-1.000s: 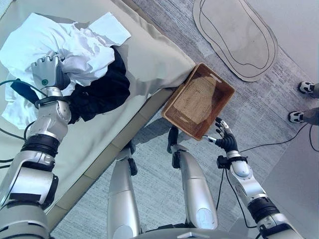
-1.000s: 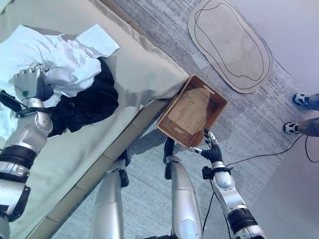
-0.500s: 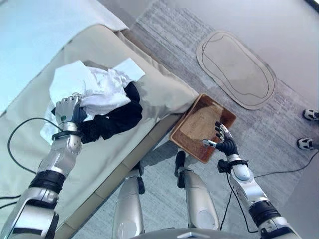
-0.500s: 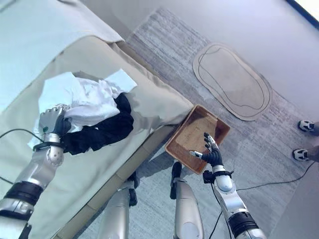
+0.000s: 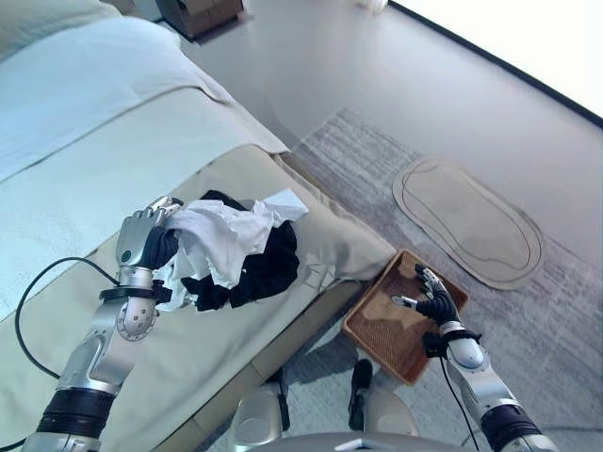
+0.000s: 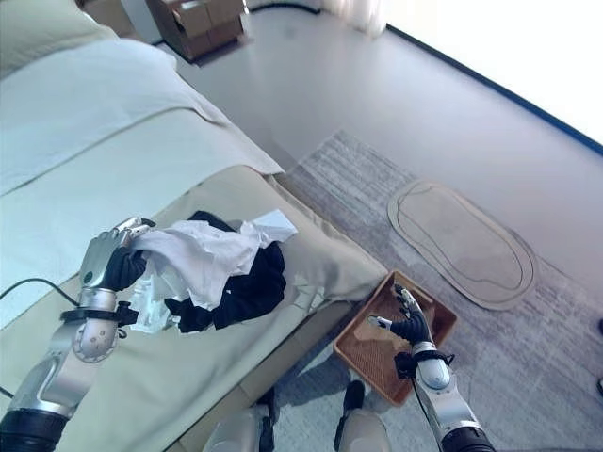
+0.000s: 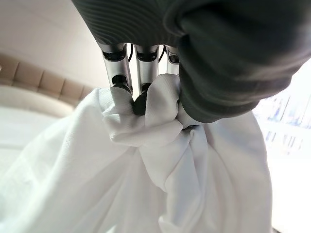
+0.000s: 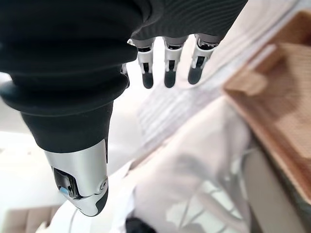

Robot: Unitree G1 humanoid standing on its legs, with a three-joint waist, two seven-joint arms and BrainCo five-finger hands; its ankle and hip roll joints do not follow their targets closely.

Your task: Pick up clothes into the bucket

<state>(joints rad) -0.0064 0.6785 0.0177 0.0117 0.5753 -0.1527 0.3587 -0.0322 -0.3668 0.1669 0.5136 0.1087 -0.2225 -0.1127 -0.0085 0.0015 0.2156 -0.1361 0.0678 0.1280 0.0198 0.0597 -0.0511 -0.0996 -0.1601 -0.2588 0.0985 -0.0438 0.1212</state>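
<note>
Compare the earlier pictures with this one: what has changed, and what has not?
The camera has tilted up. The left hand, shut on the white cloth, has lifted part of it off the bed; the black clothes still lie there. The right hand stays open over the empty basket.

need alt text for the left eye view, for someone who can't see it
The robot's left hand is shut on a bundle of white clothes, with black clothes under it, at the edge of a beige bed. Its open right hand hovers over a brown wicker basket on the floor beside the bed, near a grey rug and a pale oval mat.
</note>
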